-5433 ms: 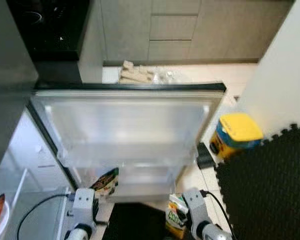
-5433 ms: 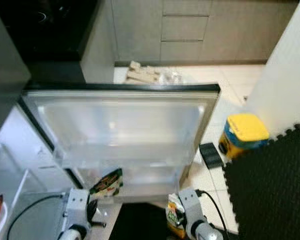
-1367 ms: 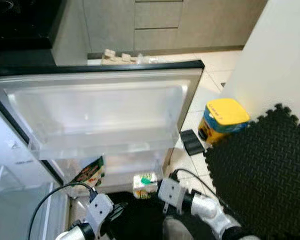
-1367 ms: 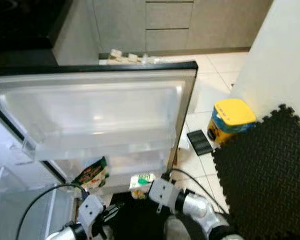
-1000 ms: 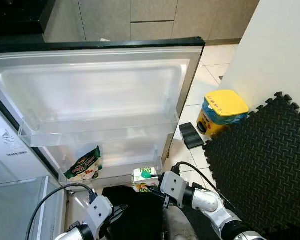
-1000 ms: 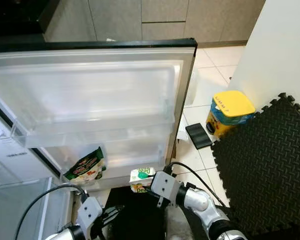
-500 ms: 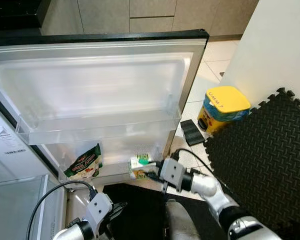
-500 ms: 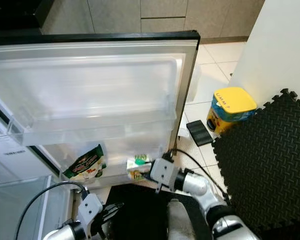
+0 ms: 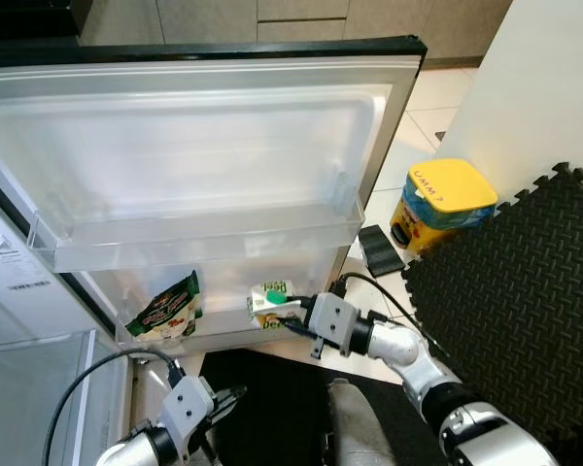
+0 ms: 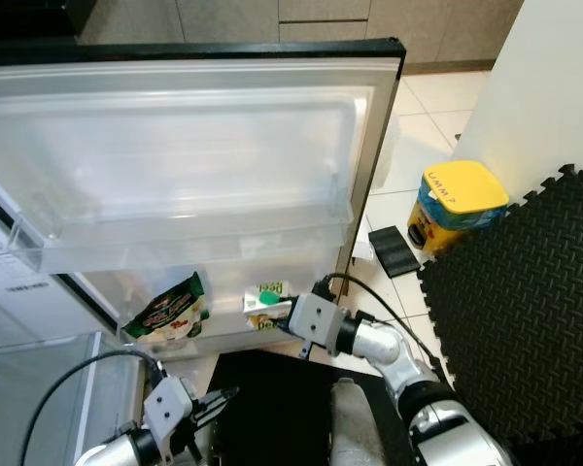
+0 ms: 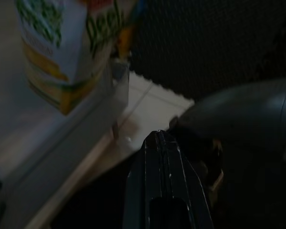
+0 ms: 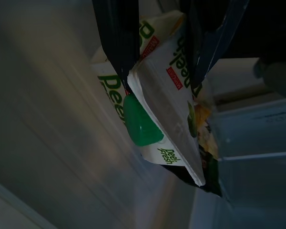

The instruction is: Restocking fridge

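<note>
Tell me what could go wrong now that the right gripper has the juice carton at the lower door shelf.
1. The right gripper pinches the juice carton near its gabled top; released before the base sits in the lower door shelf, it could tip out.
2. The green packet leans in the same shelf; sliding the carton sideways might knock it over.
3. The left gripper hangs low beside the shelf, so pushing the door could catch it.

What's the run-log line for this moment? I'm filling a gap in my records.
stage: placing | right gripper: shut on juice carton at lower door shelf | left gripper: shut, idle low | snack bag: on same shelf
</note>
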